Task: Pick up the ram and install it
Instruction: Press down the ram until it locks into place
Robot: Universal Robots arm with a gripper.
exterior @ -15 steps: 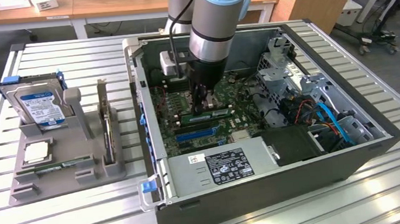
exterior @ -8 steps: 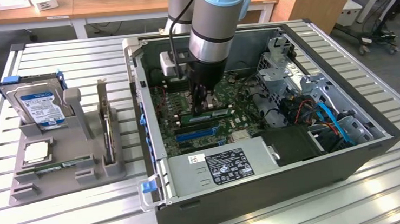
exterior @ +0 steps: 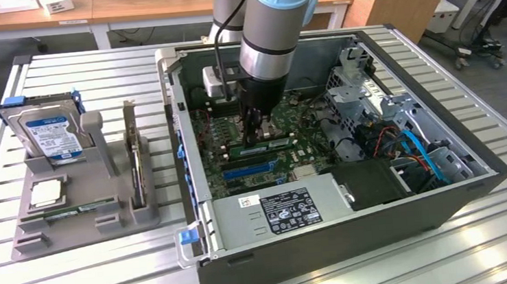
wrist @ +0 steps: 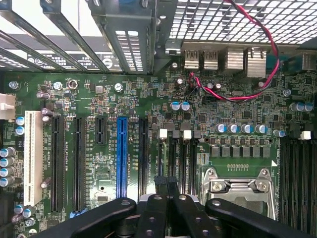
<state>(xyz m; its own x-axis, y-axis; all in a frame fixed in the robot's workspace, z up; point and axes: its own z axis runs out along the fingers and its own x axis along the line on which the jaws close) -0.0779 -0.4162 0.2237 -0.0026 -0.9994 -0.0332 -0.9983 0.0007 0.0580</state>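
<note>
My gripper (exterior: 255,140) reaches down into the open computer case (exterior: 336,245), its black fingers shut together over the motherboard. A green ram stick (exterior: 275,142) with a pale label stands on edge in the memory slots, right beside the fingertips on the exterior view's right. In the wrist view the gripper (wrist: 166,181) is shut, its tips over the row of memory slots (wrist: 182,158) with white latches. Nothing shows between the fingers, and whether they touch the ram is hidden.
A grey holder (exterior: 77,230) at the exterior view's left carries a silver hard drive (exterior: 51,135), a square processor chip (exterior: 46,193), an upright card (exterior: 134,159) and a thin green strip (exterior: 76,211). The metal processor socket (wrist: 237,186) and a blue slot (wrist: 121,153) flank the fingers.
</note>
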